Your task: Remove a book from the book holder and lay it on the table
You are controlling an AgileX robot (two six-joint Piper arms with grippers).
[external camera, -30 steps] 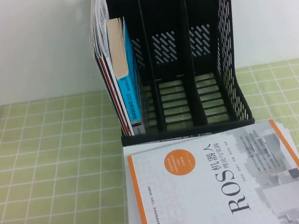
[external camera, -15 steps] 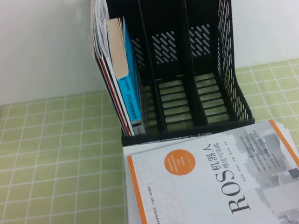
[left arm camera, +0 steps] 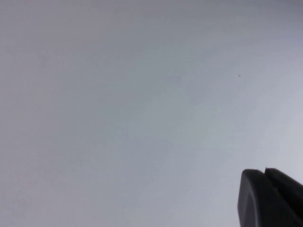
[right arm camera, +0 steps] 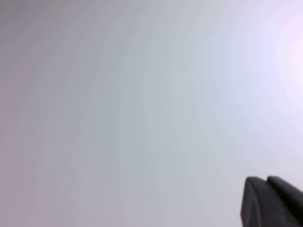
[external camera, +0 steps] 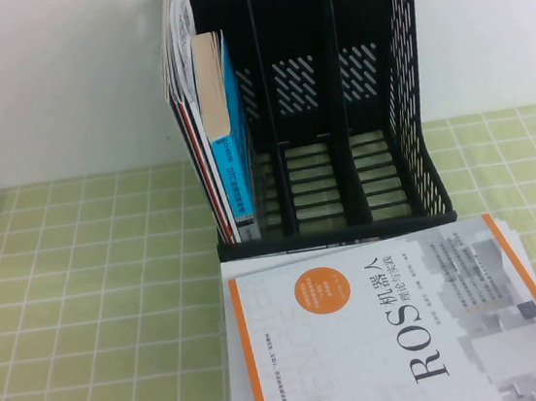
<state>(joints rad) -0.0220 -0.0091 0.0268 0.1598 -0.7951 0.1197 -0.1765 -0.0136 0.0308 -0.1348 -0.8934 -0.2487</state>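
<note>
books [external camera: 201, 121] in holder's [external camera: 412, 95] left compartment | ROS book [external camera: 392, 332] before holder, on table [external camera: 86, 311]

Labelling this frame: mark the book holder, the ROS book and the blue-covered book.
book holder [external camera: 410, 95]: high view, perforated right side wall.
ROS book [external camera: 383, 338]: high view, middle of its white cover.
blue-covered book [external camera: 230, 97]: high view, blue front cover edge.

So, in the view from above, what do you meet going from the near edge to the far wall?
ROS book lying flat on the table → book holder, books standing in its left compartment → plain wall. Neither tool appears in this view.
</note>
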